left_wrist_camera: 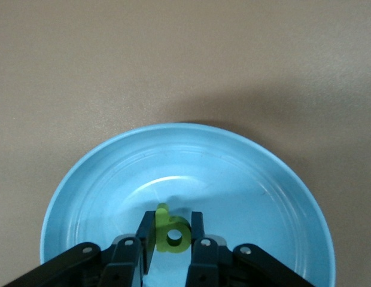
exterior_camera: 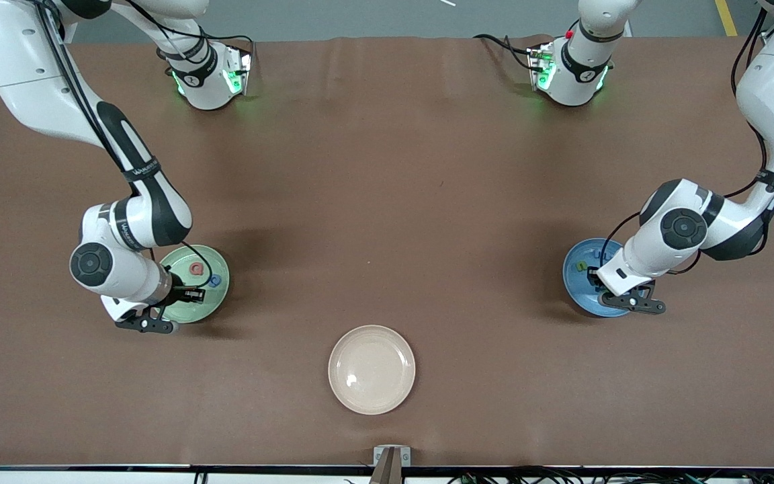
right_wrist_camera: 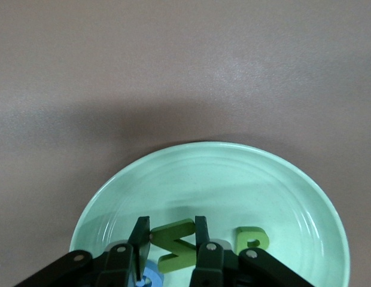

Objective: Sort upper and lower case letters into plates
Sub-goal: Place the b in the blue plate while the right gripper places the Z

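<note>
- The round, shallow, medium blue plate lies toward the left arm's end of the table; the round, shallow, pale mint green plate lies toward the right arm's end.
- Over the blue plate, the left gripper has its fingers closed on a small lime-green lower-case letter "b".
- Over the mint green plate, the right gripper has its fingers pinched on a flat green upper-case letter "Z".
- In the mint plate lie a green letter "P" just beside the Z, a blue letter partly hidden by the gripper, and a red letter.
- A cream-beige round plate sits between the two, nearer the front camera, on the brown table cover.
</note>
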`<state>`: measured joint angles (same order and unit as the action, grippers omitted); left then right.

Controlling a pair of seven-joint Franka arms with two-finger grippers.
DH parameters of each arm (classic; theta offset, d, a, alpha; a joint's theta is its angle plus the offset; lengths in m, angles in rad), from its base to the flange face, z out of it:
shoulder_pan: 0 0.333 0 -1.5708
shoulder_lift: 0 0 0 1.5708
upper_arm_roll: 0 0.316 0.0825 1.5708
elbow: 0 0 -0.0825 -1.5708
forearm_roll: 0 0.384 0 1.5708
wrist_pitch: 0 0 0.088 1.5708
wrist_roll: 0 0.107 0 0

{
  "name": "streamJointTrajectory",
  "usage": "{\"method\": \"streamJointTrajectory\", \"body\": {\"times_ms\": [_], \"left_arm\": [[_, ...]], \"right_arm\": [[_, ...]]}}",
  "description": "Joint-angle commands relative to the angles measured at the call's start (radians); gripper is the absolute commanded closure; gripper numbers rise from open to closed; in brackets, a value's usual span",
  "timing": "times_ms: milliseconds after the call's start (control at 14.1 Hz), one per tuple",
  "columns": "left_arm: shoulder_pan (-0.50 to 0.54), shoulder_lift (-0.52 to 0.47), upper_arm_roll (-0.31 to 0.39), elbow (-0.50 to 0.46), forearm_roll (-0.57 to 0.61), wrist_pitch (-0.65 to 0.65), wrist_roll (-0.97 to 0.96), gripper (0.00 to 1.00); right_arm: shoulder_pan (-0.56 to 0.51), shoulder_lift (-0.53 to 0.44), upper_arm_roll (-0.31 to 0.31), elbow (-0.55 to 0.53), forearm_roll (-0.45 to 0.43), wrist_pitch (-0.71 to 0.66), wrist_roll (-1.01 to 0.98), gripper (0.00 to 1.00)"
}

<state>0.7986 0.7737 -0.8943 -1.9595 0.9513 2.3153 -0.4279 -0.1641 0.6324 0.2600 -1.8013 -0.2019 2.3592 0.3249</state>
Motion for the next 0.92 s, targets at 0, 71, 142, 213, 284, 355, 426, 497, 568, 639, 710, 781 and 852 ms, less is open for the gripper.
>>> {"method": "streamJointTrajectory", "body": {"times_ms": [0, 71, 142, 213, 284, 355, 426, 497, 568, 639, 710, 781, 852], "left_arm": [[-0.004, -0.001, 0.008, -0.009, 0.021, 0.013, 0.006, 0.95], [-0.004, 0.004, 0.008, -0.009, 0.023, 0.013, 0.006, 0.94], [-0.004, 0.006, 0.008, -0.01, 0.021, 0.013, 0.006, 0.93], [-0.004, 0.006, 0.009, -0.01, 0.021, 0.013, 0.006, 0.89], [-0.004, 0.006, 0.02, -0.012, 0.023, 0.013, 0.006, 0.89], [-0.004, 0.006, 0.023, -0.012, 0.023, 0.013, 0.006, 0.87], [-0.004, 0.007, 0.025, -0.012, 0.021, 0.013, 0.008, 0.87], [-0.004, 0.006, 0.025, -0.012, 0.021, 0.013, 0.014, 0.87], [-0.004, 0.006, 0.026, -0.012, 0.021, 0.013, 0.015, 0.87], [-0.004, 0.006, 0.026, -0.012, 0.021, 0.013, 0.017, 0.82], [-0.004, 0.004, 0.026, -0.01, 0.021, 0.013, 0.02, 0.79], [-0.004, 0.001, 0.026, -0.009, 0.021, 0.012, 0.02, 0.66], [-0.002, -0.004, 0.023, -0.007, 0.02, 0.004, 0.02, 0.39]], "right_arm": [[-0.015, 0.003, 0.013, -0.02, 0.013, 0.026, -0.012, 0.99], [-0.015, 0.003, 0.013, -0.02, 0.013, 0.028, -0.013, 0.99], [-0.017, 0.007, 0.013, -0.018, 0.013, 0.028, -0.014, 0.99], [-0.017, 0.01, 0.012, -0.018, 0.012, 0.031, -0.014, 0.98], [-0.018, 0.012, 0.011, -0.018, 0.012, 0.032, -0.014, 0.98], [-0.018, 0.012, 0.011, -0.018, 0.012, 0.032, -0.014, 0.98], [-0.018, 0.012, 0.011, -0.018, 0.01, 0.031, -0.014, 0.98], [-0.018, 0.012, 0.011, -0.02, 0.01, 0.028, -0.015, 0.97], [-0.017, 0.01, 0.01, -0.02, 0.006, 0.022, -0.015, 0.96], [-0.017, 0.01, 0.01, -0.021, 0.004, 0.018, -0.015, 0.95], [-0.017, 0.009, 0.008, -0.021, 0.004, 0.009, -0.015, 0.95], [-0.017, 0.007, 0.01, -0.027, 0.004, 0.005, -0.015, 0.95], [-0.017, 0.006, 0.01, -0.032, 0.004, 0.005, -0.015, 0.95]]}}
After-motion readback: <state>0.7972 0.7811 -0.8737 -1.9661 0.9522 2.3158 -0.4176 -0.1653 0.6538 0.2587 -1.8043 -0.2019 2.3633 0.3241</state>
